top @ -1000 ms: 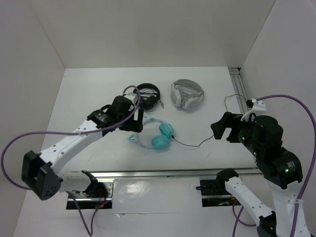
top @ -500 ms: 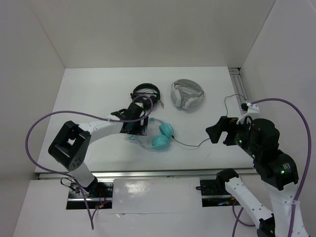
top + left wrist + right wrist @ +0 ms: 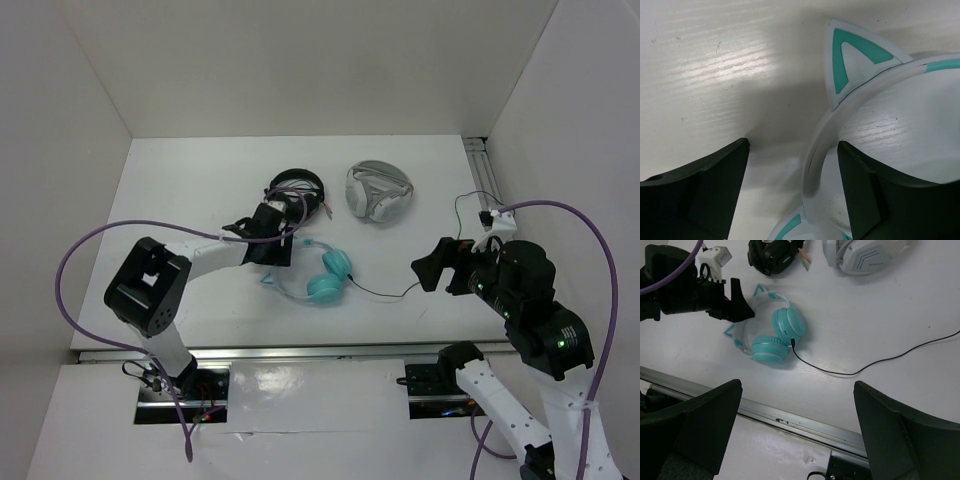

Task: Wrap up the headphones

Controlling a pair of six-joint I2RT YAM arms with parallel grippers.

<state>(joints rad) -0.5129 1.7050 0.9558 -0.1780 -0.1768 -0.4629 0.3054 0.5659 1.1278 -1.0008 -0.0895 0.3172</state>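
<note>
Two claws, both spread. The left claw [image 3: 792,160] straddles the pale headband [image 3: 816,150] of the headphones [image 3: 318,278], which lie on the bench [image 3: 180,190]. The band sits nearer one finger, so better to centre it before pinching. The right claw [image 3: 797,390] hangs well apart.

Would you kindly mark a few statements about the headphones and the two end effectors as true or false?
1. The left end effector has its jaws open on either side of the headband of the teal headphones. True.
2. The right end effector grips the black cable. False: its jaws are open and empty, and the cable lies on the table.
3. The black cable is plugged into an ear cup of the teal headphones. True.
4. The black cable is wound around the teal headphones. False: it trails loose to the right across the table.
5. The grey-white headphones lie nearer the table's near edge than the teal headphones. False: they lie farther back.
</note>
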